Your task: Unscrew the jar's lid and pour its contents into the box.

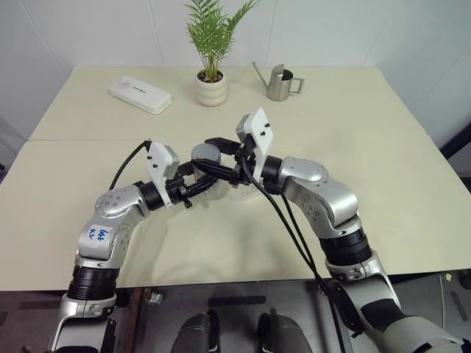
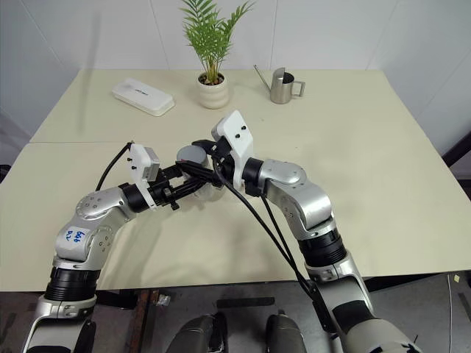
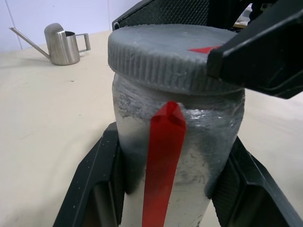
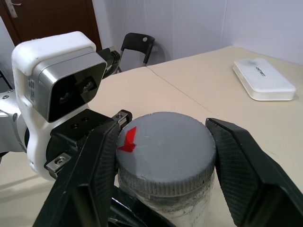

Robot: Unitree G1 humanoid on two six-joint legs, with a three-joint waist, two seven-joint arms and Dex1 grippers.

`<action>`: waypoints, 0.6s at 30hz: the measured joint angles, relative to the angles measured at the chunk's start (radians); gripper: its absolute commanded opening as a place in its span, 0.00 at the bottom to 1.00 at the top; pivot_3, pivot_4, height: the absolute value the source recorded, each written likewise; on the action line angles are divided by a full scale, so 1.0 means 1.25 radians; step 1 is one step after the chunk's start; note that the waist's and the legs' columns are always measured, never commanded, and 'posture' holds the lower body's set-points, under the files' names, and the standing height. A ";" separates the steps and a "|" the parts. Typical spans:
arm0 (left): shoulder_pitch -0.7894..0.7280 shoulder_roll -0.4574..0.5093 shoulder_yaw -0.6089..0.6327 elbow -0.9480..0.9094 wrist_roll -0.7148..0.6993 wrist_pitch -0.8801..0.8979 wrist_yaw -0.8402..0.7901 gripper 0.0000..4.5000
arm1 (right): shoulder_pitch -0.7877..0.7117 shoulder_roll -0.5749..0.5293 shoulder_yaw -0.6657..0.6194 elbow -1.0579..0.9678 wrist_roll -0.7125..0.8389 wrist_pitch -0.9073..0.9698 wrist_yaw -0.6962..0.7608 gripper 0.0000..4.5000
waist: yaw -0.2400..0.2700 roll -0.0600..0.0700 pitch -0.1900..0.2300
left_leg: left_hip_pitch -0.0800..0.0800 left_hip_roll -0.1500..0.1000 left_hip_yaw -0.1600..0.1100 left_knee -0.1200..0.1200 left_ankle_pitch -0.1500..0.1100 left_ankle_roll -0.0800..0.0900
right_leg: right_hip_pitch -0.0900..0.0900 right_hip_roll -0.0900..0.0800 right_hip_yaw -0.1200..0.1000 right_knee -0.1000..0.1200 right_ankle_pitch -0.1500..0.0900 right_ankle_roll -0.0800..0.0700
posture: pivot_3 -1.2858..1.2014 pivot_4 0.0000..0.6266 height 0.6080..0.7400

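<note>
Table (image 1: 383, 169), cream, large: bore a potted plant (image 1: 212, 77) at the far centre, a white oblong case (image 1: 140, 94) to its left and a steel watering can (image 1: 280, 82) to its right. Left gripper (image 3: 165, 189): clenched on the body of the jar (image 3: 199, 142), held upright above the table's middle, red stripe facing the left wrist camera. Right gripper (image 4: 163, 156): reached in from the right, fingers (image 4: 246, 170) closed against the sides of the grey lid (image 4: 165, 146), which sat on the jar with its red mark on top.
</note>
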 measured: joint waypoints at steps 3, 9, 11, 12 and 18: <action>0.000 0.000 0.004 0.000 -0.011 -0.001 -0.018 0.42 | 0.000 -0.009 -0.003 0.000 0.001 -0.011 0.025 0.57 | 0.000 0.000 0.000 | 0.000 0.000 0.000 0.000 0.000 0.000 | 0.000 0.000 0.000 0.000 0.000 0.000 | 0.52 0.24 1.00; -0.036 0.029 0.003 0.012 -0.072 0.002 -0.168 0.42 | -0.063 -0.103 -0.014 0.049 0.049 -0.051 0.259 0.57 | 0.000 0.000 0.000 | -0.001 0.000 0.000 0.001 0.000 0.000 | 0.000 0.001 0.000 -0.002 0.000 0.000 | 0.52 0.24 1.00; -0.063 0.054 0.000 0.018 -0.089 -0.001 -0.249 0.42 | -0.104 -0.130 -0.014 0.075 0.071 -0.060 0.356 0.57 | 0.000 0.000 0.000 | -0.001 0.001 0.000 0.001 0.000 0.000 | 0.000 0.001 0.000 -0.001 0.000 0.000 | 0.52 0.24 1.00; -0.082 0.077 -0.009 0.029 -0.100 0.001 -0.309 0.42 | -0.139 -0.147 -0.003 0.104 0.081 -0.060 0.426 0.57 | -0.001 0.001 0.000 | -0.001 0.001 0.001 0.001 0.000 0.000 | 0.000 0.001 0.000 -0.001 0.000 0.000 | 0.52 0.24 1.00; -0.127 0.089 -0.034 0.043 -0.114 0.011 -0.418 0.42 | -0.207 -0.170 0.010 0.171 0.095 -0.060 0.590 0.57 | -0.001 0.001 0.000 | -0.001 0.001 0.001 0.001 0.000 0.001 | 0.000 0.001 -0.001 -0.001 0.000 0.000 | 0.52 0.24 1.00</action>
